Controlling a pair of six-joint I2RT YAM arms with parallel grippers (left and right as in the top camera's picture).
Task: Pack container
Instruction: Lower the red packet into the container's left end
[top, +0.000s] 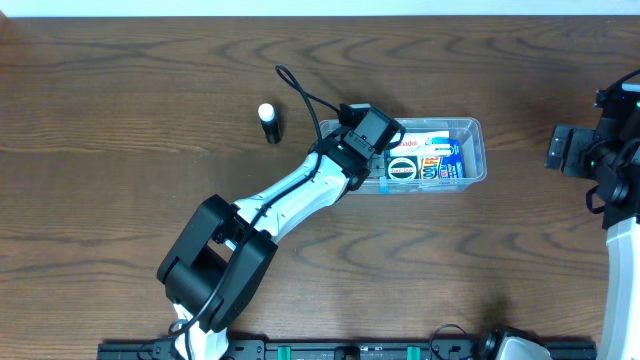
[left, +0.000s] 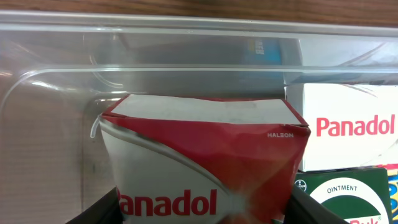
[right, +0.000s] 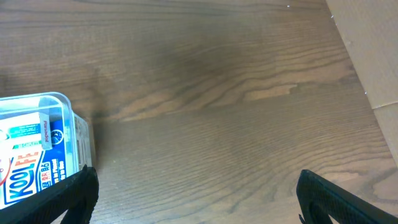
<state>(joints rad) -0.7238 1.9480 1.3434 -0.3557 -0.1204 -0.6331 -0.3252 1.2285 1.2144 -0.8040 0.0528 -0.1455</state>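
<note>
The container is a clear shallow tub at the table's middle, holding several medicine boxes. My left gripper reaches into its left end. In the left wrist view this gripper is shut on a red and white Panadol box, one finger against each side, close to the container's clear wall. A white Panadol box and a green ointment box lie to the right of it. My right gripper hovers to the right of the container, open over bare wood, with the container's corner at its left.
A small black bottle with a white cap stands on the table left of the container. A blue and white box fills the container's right end. The table's pale edge shows at the right wrist view's upper right.
</note>
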